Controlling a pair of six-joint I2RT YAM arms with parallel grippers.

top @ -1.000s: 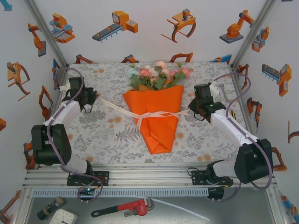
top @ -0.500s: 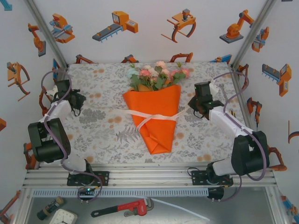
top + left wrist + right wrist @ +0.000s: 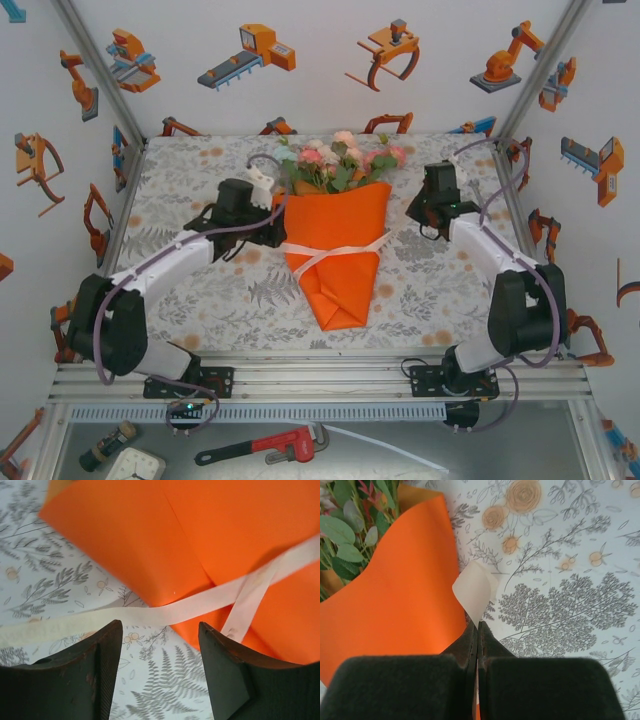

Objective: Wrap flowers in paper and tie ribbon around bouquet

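The bouquet lies mid-table: a cone of orange paper (image 3: 338, 270) with the flowers (image 3: 335, 160) poking out at its far end. The cream ribbon (image 3: 330, 250) crosses over the cone's middle. My left gripper (image 3: 274, 216) stands open at the cone's left edge. In the left wrist view its fingers (image 3: 102, 672) straddle bare cloth, with the ribbon (image 3: 150, 614) lying just ahead of the left gripper (image 3: 160, 632) and the paper (image 3: 200, 535) beyond. My right gripper (image 3: 417, 216), just right of the cone, is shut on the ribbon's end (image 3: 475, 591), which sticks out past the right gripper's tips (image 3: 478, 626).
The printed cloth (image 3: 200, 290) covers the table between patterned side walls. A metal rail (image 3: 320, 385) runs along the near edge by both arm bases. Below it lie a red pipe wrench (image 3: 265, 447) and small items (image 3: 120, 450).
The left gripper let go of the ribbon's left end, opened, and swung from the far left in to the cone's left edge. The ribbon's left side went slack. The right gripper moved slightly toward the table's far side.
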